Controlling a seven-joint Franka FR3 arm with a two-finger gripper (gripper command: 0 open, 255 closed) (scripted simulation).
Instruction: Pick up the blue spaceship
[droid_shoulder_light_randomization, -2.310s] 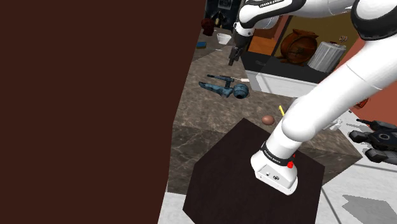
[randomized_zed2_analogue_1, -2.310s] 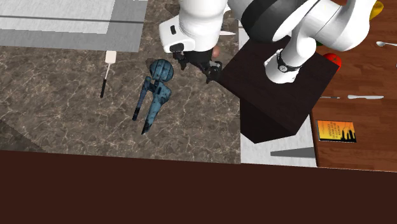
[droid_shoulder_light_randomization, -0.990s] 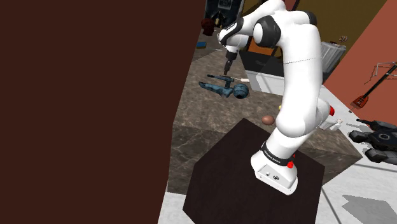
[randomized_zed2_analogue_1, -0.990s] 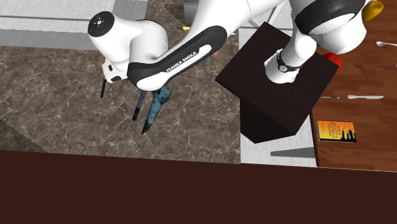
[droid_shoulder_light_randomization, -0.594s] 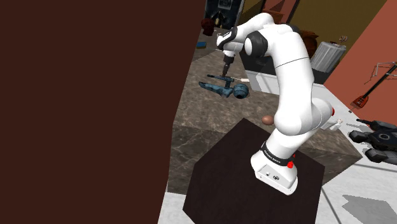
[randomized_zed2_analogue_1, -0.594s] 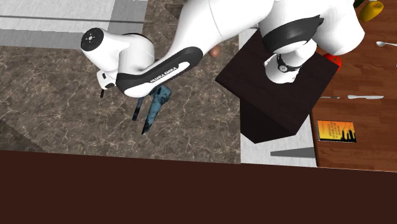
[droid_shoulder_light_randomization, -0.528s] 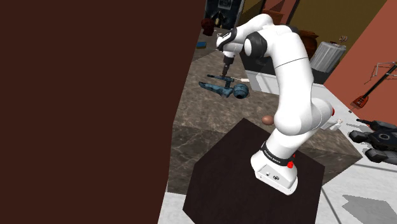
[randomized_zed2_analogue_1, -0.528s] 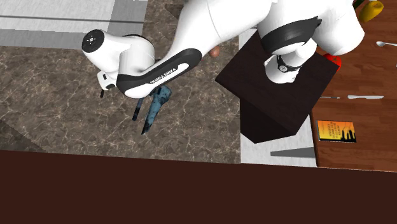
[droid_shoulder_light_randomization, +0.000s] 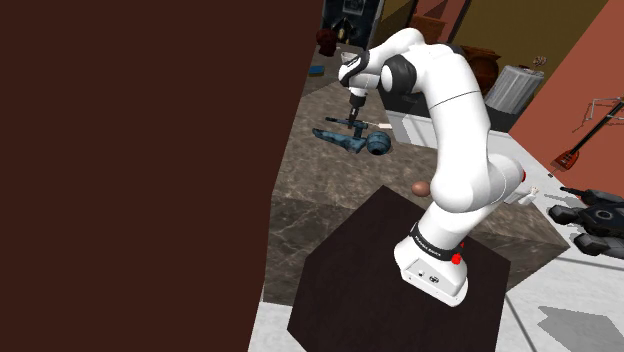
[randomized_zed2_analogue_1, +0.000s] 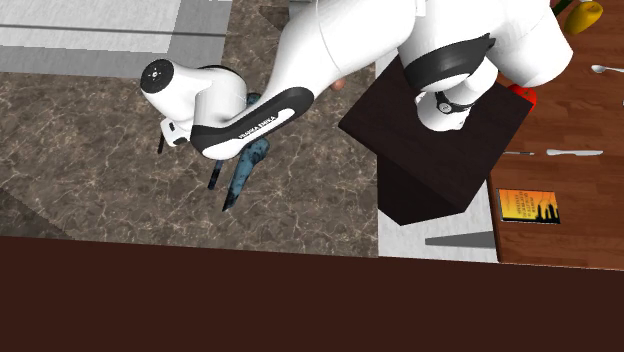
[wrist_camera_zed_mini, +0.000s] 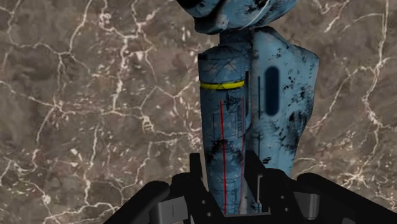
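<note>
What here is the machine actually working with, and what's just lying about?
Part of the job:
- blue spaceship, lying on the marbled stone surface
- black gripper, right at the spaceship

Just lying about:
- small brown round thing
- orange-covered book
- piece of cutlery
- black gadget

White letters on the black band of my forearm (randomized_zed2_analogue_1: 245, 128) read FRANKA EMIKA; the black ring at my base (droid_shoulder_light_randomization: 432, 243) carries white lettering too small to read; the orange card (randomized_zed2_analogue_1: 527, 205) likewise gives nothing legible.
</note>
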